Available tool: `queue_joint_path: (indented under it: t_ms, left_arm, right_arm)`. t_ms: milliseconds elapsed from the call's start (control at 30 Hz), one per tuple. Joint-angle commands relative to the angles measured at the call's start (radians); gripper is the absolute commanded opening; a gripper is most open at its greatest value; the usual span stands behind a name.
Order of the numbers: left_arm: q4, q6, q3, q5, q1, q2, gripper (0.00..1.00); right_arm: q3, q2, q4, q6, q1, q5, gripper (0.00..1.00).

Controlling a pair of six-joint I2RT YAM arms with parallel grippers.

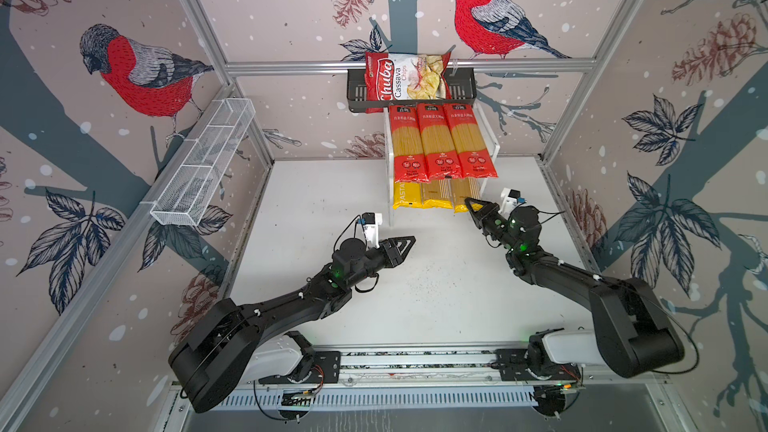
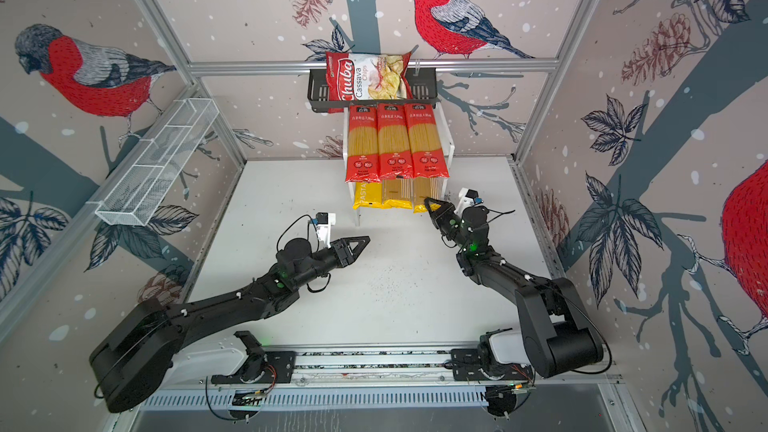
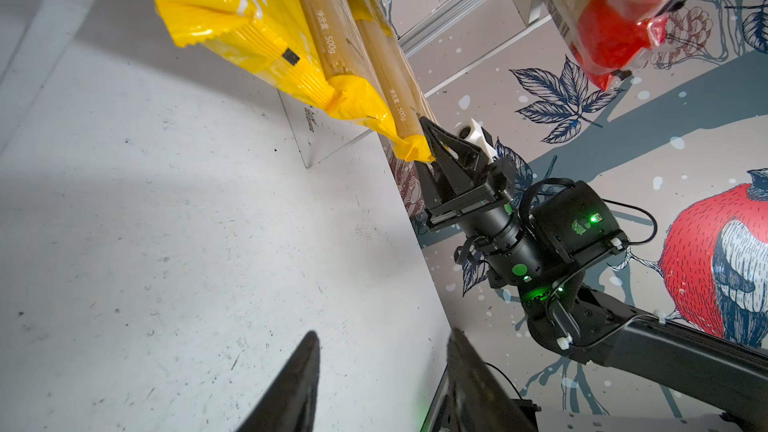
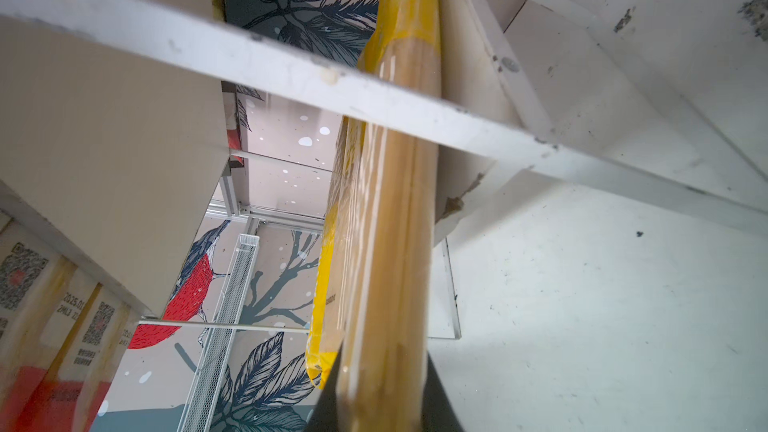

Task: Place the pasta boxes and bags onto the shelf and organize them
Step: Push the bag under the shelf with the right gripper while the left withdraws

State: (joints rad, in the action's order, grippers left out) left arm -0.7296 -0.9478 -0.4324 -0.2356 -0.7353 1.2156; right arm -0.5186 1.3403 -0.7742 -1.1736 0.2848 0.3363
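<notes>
Both top views: we log three glossy red-ended packs [image 1: 442, 141] flat atop shelf [image 1: 390, 209], worktop [image 1: 374, 284] back edge; three yellow packs [image 1: 436, 197] beneath.
Left wrist: left gripper [image 3: 382, 334] jaws apart, empty; right gripper [image 3: 428, 139] clamps crimped end of rightmost yellow pack [image 3: 399, 110].
Right wrist only: straight strands under clear film.

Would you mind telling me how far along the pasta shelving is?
Three red spaghetti packs lie on the shelf's top board, three yellow packs below. The right gripper holds the third yellow pack's end; releasing it looks left; the left gripper hangs open.

Bullfinch wallpaper walls [image 1: 137, 72], scuffed white tabletop [image 1: 415, 284]
</notes>
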Motion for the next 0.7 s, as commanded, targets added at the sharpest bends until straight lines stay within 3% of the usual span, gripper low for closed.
queue_joint_path:
  t_ms: [0, 200, 433, 667]
  left_arm:
    - [-0.021, 0.017, -0.011, -0.008, 0.001, 0.009, 0.49]
    - [-0.019, 0.016, -0.005, -0.006, 0.000, 0.003, 0.49]
    - [-0.002, 0.017, -0.009, -0.001, -0.001, -0.008, 0.49]
    - [0.043, 0.028, -0.002, 0.022, -0.001, -0.050, 0.49]
  right_arm:
    - [0.000, -0.040, -0.040, 0.038, -0.016, 0.089, 0.07]
    - [0.008, -0.054, -0.059, 0.053, -0.032, 0.184, 0.06]
    - [-0.010, 0.027, -0.124, 0.001, -0.037, 0.134, 0.06]
    - [-0.076, 0.105, -0.133, -0.043, -0.036, 0.083, 0.15]
